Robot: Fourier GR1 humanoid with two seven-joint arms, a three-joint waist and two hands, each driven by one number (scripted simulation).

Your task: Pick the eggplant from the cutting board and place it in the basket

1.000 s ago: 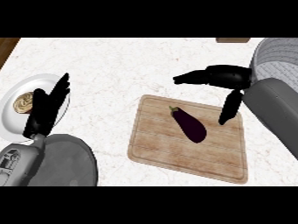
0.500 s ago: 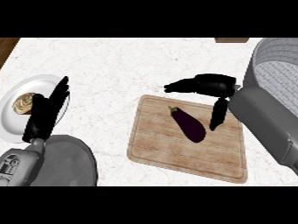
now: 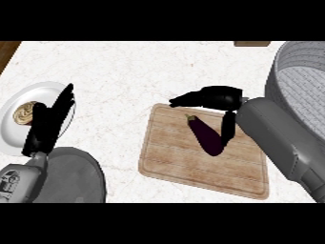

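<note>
Right hand (image 3: 218,100) spread open around the eggplant (image 3: 206,136) on the cutting board (image 3: 179,162), poised to grasp; basket (image 3: 312,90) waits alongside; holding nothing.

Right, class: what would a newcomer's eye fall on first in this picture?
Probably the dark purple eggplant lying on the wooden cutting board in the middle of the counter, with the right hand open just above and beside it. Next, the big grey basket at the right edge and the white plate at the left.
</note>
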